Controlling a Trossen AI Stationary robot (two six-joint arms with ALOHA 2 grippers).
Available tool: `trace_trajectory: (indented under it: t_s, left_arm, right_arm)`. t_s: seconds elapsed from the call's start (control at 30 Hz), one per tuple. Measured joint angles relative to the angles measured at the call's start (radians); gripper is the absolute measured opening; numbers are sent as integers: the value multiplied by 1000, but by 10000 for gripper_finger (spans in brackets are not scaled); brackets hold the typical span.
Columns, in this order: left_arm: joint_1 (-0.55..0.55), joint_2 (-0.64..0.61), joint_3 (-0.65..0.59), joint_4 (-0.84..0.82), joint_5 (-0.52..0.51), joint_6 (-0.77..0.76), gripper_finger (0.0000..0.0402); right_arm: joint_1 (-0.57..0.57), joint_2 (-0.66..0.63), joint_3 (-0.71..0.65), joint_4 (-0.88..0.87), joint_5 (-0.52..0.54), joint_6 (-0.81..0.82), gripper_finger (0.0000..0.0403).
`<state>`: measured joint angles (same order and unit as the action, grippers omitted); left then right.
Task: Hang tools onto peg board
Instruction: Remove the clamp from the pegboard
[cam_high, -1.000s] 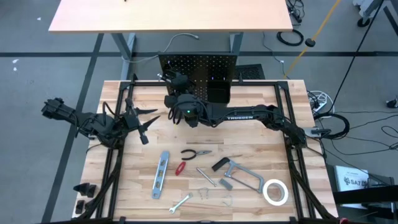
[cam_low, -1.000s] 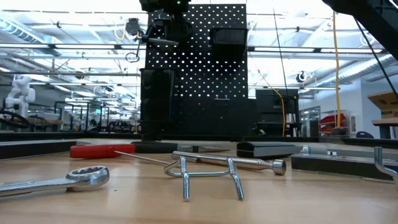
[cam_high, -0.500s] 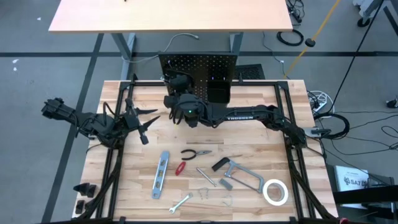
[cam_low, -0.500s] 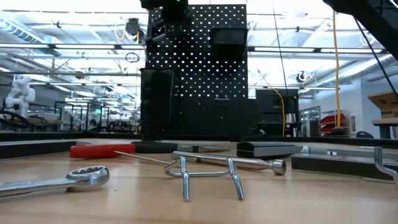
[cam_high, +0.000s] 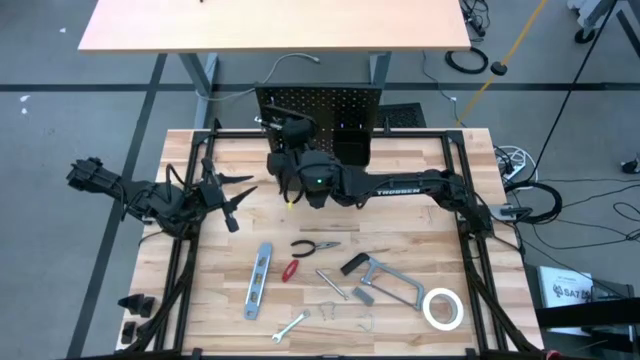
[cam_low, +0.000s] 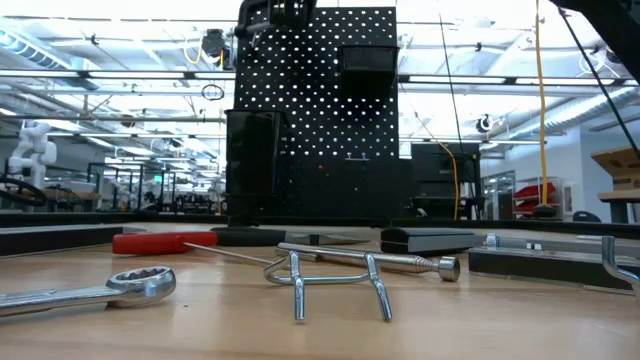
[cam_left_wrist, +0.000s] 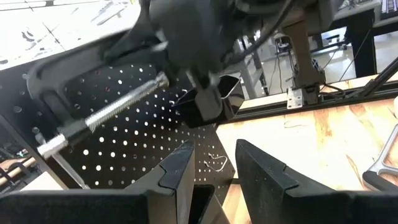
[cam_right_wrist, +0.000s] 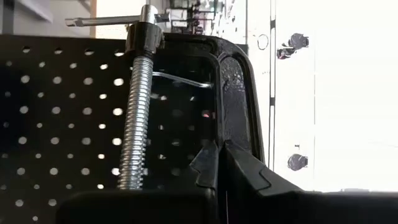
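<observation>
- Right tool (cam_right_wrist: 221, 163) pressed together, just below black C-clamp (cam_right_wrist: 186, 93) (silver hook through its frame) on peg board (cam_high: 320, 110);
- Left tool (cam_left_wrist: 214, 171) parted, empty, over table (cam_high: 200, 300).

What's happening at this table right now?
The right claw is shut, right up against the black C-clamp, which sits at a silver hook on the peg board. The left claw waits off to the side over the table. The level, pliers, screwdriver, hacksaw, wrench and tape roll lie unhung.
</observation>
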<state>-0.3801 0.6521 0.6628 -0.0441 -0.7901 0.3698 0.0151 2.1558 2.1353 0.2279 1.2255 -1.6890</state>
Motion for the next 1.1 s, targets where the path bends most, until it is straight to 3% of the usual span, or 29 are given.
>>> trace_trajectory:
  t_s: [0.37,0.67,0.73,0.8,0.9,0.97,1.1]
  left_arm:
    - [0,0,0,2,0,0,121]
    - [0,0,0,-13,0,-21,121]
    - [0,0,0,-16,0,-23,121]
    - [0,0,0,-16,0,-25,121]
    - [0,0,0,-16,0,-41,121]
    - [0,0,0,-17,0,-43,121]
    - [0,0,0,-17,0,-42,121]
  right_arm:
    - [43,-29,0,6,0,5,4]
    - [101,-101,0,-73,-12,181,3]
    - [109,-142,0,-193,-18,304,3]
    - [111,-199,0,-435,-49,551,3]
    - [93,-305,0,-893,-215,1039,2]
    - [83,-357,1,-1106,-309,1290,2]
    - [116,-397,1,-1389,-337,1516,2]
